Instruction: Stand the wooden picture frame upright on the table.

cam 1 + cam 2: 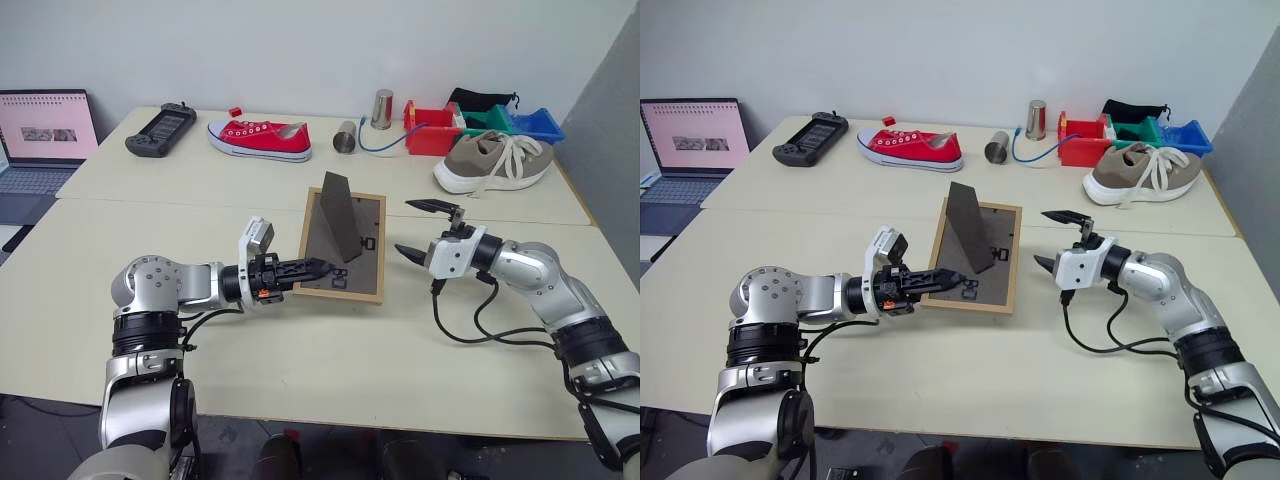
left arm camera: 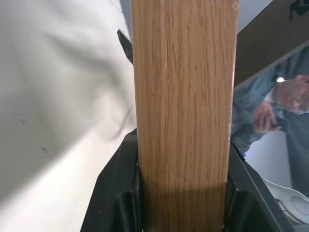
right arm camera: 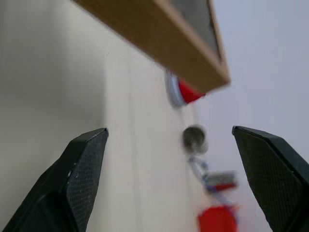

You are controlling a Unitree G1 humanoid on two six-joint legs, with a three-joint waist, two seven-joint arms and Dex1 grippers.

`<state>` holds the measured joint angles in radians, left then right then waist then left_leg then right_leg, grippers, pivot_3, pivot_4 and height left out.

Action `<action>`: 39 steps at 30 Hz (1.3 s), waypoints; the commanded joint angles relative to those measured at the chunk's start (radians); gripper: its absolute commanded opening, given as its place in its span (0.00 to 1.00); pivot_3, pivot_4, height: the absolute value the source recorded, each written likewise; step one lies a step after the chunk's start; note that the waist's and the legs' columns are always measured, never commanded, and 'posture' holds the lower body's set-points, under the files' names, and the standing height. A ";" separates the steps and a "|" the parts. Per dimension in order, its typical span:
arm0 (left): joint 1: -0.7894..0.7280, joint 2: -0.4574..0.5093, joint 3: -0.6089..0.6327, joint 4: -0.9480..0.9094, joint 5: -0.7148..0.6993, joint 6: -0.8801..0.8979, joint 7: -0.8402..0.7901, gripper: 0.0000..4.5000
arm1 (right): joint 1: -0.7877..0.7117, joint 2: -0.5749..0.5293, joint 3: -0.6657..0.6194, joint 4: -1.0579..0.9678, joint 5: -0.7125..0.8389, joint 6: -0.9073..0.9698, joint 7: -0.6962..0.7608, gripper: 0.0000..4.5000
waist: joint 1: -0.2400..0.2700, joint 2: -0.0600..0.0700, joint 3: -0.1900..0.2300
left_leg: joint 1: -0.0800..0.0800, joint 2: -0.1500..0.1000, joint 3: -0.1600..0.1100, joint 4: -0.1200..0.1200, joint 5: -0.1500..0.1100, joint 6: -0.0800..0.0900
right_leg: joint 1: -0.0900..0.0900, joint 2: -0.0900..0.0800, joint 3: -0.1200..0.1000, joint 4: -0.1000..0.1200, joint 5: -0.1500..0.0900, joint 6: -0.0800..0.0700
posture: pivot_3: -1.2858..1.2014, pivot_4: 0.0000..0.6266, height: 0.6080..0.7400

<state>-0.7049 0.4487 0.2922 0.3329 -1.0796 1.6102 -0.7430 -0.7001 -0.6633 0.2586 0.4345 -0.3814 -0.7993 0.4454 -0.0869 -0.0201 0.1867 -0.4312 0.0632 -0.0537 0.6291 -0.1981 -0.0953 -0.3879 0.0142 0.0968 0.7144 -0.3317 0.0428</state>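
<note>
The wooden picture frame (image 1: 368,262) is at the middle of the table (image 1: 300,380), dark back up, with its easel flap (image 1: 340,215) raised off the back. My left gripper (image 1: 312,268) is shut on the frame's left edge. In the left wrist view the light-wood edge (image 2: 183,116) runs between the black fingers (image 2: 113,193). My right gripper (image 1: 405,228) stands open just right of the frame, pointing at it and not touching it. The right wrist view has the frame's corner (image 3: 159,34) ahead of the spread fingertips (image 3: 91,159).
Along the back lie a red sneaker (image 1: 260,138), a beige sneaker (image 1: 495,160), a game controller (image 1: 160,130), two metal cups (image 1: 382,108) and red, green and blue bins (image 1: 432,128). A laptop (image 1: 40,140) sits at the far left. A person (image 2: 289,96) appears past the frame.
</note>
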 commanded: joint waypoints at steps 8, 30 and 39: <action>0.085 -0.021 0.027 -0.049 -0.365 0.004 0.294 0.29 | -0.143 0.106 0.063 0.108 -0.333 -0.245 -0.337 0.97 | 0.003 0.000 0.000 | 0.001 -0.001 -0.001 0.000 0.000 -0.001 | 0.001 -0.001 0.000 0.001 0.000 0.000 | 0.52 0.24 1.00; 0.130 -0.003 -0.011 -0.087 -0.611 -0.065 0.510 0.52 | -0.178 0.054 0.113 0.164 -0.442 -0.246 -0.516 0.40 | 0.003 -0.001 -0.001 | 0.002 -0.002 -0.001 0.000 0.001 -0.001 | 0.002 -0.002 0.000 0.001 0.000 0.000 | 0.52 0.24 1.00; 0.127 0.076 -0.026 -0.081 -0.642 -0.083 0.494 0.98 | -0.173 0.051 0.117 0.157 -0.449 -0.227 -0.548 0.19 | 0.002 -0.001 0.000 | 0.002 -0.002 -0.001 0.000 0.001 -0.001 | 0.003 -0.002 0.000 0.001 0.000 0.000 | 0.52 0.24 1.00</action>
<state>-0.5694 0.4959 0.2622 0.2763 -1.6909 1.5257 -0.2239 -0.8570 -0.6058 0.3953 0.6134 -0.8493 -1.0279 -0.0758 -0.0847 -0.0209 0.1862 -0.4289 0.0612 -0.0549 0.6292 -0.1974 -0.0965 -0.3852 0.0124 0.0965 0.7153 -0.3316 0.0425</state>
